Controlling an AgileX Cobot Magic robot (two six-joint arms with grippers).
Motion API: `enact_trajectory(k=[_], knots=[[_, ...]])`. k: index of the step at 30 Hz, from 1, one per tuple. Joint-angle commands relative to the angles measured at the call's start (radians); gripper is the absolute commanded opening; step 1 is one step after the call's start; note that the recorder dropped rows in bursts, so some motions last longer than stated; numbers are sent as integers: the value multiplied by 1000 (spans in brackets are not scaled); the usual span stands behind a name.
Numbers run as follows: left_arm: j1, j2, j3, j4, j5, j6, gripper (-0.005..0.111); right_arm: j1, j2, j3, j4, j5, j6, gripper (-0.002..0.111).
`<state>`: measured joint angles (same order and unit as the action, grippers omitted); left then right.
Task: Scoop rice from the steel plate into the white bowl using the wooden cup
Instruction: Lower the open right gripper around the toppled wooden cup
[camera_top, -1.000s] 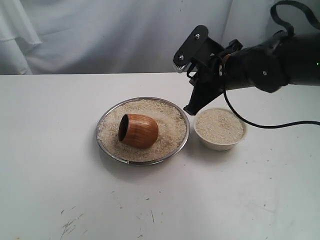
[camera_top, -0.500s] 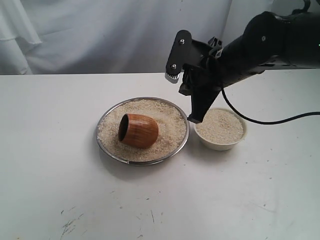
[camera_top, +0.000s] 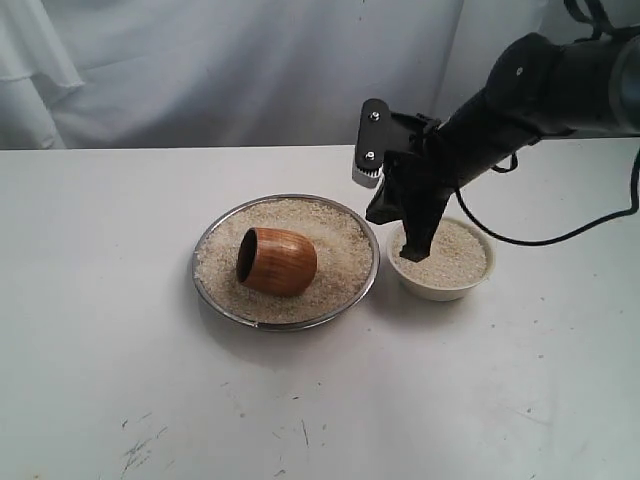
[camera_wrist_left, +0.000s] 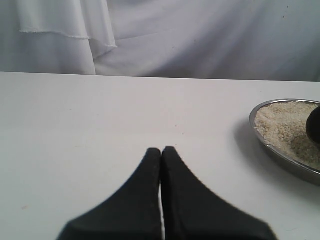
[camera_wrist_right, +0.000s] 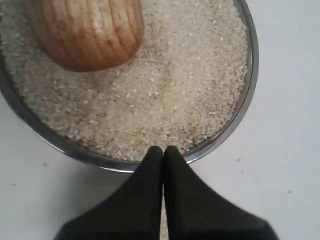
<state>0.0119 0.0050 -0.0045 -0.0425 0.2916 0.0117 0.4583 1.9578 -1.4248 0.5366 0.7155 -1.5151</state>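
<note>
Exterior view: a white table (camera_top: 120, 380), faintly scuffed near its front edge, stands before a pale draped curtain (camera_top: 200, 70). The wooden cup (camera_top: 278, 261) lies on its side on the rice (camera_top: 335, 245) in the steel plate (camera_top: 196, 262). My right claw (camera_top: 414, 252), fingers together, points down over the white bowl (camera_top: 440, 291) just beside the plate. Left wrist view: my left claw (camera_wrist_left: 161, 150) is pressed together, holding nothing, above the table. Right wrist view: my closed tips sit at the plate's rim

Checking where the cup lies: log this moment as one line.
cup: on its side on rice in plate | right gripper: shut, empty, tips at bowl | left gripper: shut, empty, away from plate
</note>
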Motion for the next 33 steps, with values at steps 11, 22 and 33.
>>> enact_trajectory(k=[11, 22, 33], knots=[[-2, -5, 5, -1, -6, -3, 0, 3, 33, -107, 196, 229, -116, 1], [-2, -5, 5, -1, -6, -3, 0, 42, 59, -107, 249, 197, -55, 94], [-2, -5, 5, -1, -6, -3, 0, 80, 173, -107, 265, 91, -153, 94]])
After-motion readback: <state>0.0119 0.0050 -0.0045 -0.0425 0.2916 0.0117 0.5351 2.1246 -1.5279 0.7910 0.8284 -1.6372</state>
